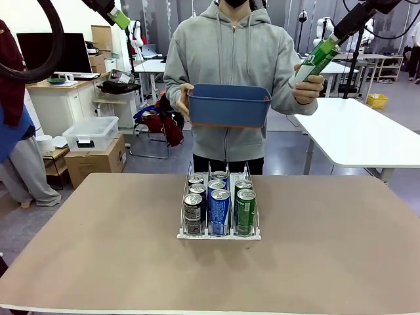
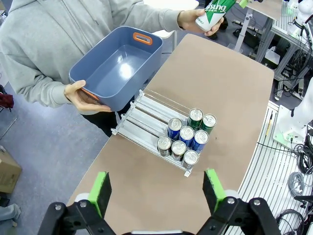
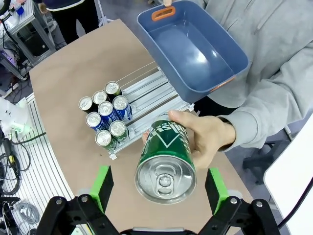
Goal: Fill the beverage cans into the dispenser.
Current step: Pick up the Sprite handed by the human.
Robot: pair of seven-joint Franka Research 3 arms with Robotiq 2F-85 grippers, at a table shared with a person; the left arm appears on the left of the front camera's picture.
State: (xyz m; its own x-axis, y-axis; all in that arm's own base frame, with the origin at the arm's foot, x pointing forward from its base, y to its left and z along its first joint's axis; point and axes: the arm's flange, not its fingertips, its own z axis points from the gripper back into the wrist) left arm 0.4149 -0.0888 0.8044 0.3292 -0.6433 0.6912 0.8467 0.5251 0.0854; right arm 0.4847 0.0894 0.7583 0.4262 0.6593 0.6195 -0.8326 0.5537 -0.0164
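Front view: a person holds a green can (image 1: 315, 62) up to the right gripper (image 1: 326, 44); the dispenser (image 1: 219, 233) sits mid-table (image 1: 98, 249). Left wrist view: the left gripper (image 2: 156, 188), jaws apart, hangs high and well away from the dispenser's eight cans (image 2: 187, 137). Right wrist view: the can lies between spread green pads (image 3: 102, 185), untouched; a blue bin (image 3: 195, 54) is beyond.

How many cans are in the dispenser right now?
8 in the dispenser, all at its robot-side end: three in one outer lane, three blue in the middle, two green in the other outer lane. One more green can is in the person's hand.
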